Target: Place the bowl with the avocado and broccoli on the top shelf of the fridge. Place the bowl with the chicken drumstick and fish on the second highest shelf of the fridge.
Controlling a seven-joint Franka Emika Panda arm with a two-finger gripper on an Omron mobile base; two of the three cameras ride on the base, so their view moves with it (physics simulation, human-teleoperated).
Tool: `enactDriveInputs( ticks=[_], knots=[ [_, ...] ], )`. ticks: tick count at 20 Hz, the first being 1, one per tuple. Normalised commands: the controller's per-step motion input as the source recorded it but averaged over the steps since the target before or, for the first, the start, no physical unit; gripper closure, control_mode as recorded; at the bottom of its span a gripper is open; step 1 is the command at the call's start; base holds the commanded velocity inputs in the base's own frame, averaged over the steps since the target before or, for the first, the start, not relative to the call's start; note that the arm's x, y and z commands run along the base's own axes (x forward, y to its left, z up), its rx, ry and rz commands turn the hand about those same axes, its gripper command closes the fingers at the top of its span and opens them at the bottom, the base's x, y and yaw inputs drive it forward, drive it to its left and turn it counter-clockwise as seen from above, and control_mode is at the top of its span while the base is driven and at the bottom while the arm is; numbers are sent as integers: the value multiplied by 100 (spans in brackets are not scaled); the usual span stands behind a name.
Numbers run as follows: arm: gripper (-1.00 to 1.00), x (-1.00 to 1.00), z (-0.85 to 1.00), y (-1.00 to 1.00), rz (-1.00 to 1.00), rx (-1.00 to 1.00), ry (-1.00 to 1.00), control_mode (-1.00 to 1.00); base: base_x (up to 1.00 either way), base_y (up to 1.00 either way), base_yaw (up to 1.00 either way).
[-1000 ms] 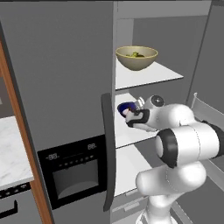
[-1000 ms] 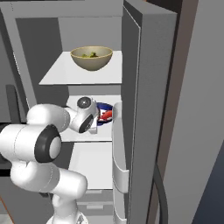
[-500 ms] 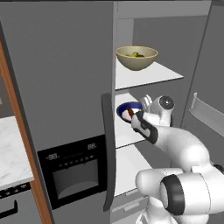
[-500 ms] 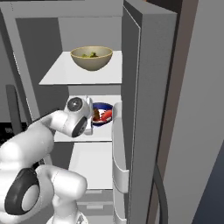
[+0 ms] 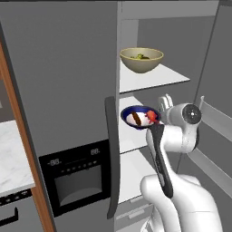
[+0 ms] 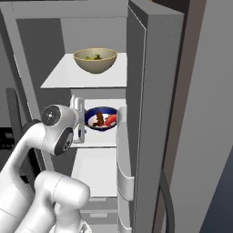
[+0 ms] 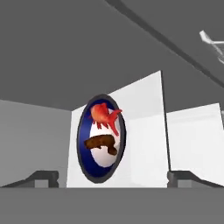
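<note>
You're facing the open fridge (image 6: 154,91). Its door (image 6: 152,136) stands open on the right, edge-on to you in the right base view, with white door bins (image 6: 124,164) just beside the shelves. To the left of the fridge sits a dark oven (image 5: 79,181) under a grey cabinet front, and a corner of the marble worktop (image 5: 13,158) shows at the far left.

The top shelf (image 6: 86,77) carries the beige bowl (image 6: 95,60) with the green food, near the middle of its front half. The broccoli (image 6: 96,57) shows as a green clump inside it.

One level down, the second shelf (image 6: 98,139) carries the blue bowl (image 6: 101,119), around that shelf's middle. In it you can see the drumstick (image 7: 101,143) and the fish (image 7: 104,113) side by side on the white inside.

The arm's hand and wrist stand right in front of the second shelf, hiding part of it.

The hand (image 7: 113,177) is spread wide and holds nothing. Its fingertips (image 7: 43,177) show apart at the bottom of the hand view, with the blue bowl ahead between them, not touched.
</note>
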Motion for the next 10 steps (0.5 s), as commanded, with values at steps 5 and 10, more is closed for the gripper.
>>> enactDriveInputs(
  ticks=[5,10],
  knots=[
    [-100,-100,95,0,-5,0,-4,-100,0,0,0],
    [-100,-100,95,0,-3,0,0,-100,0,0,0]
  ],
)
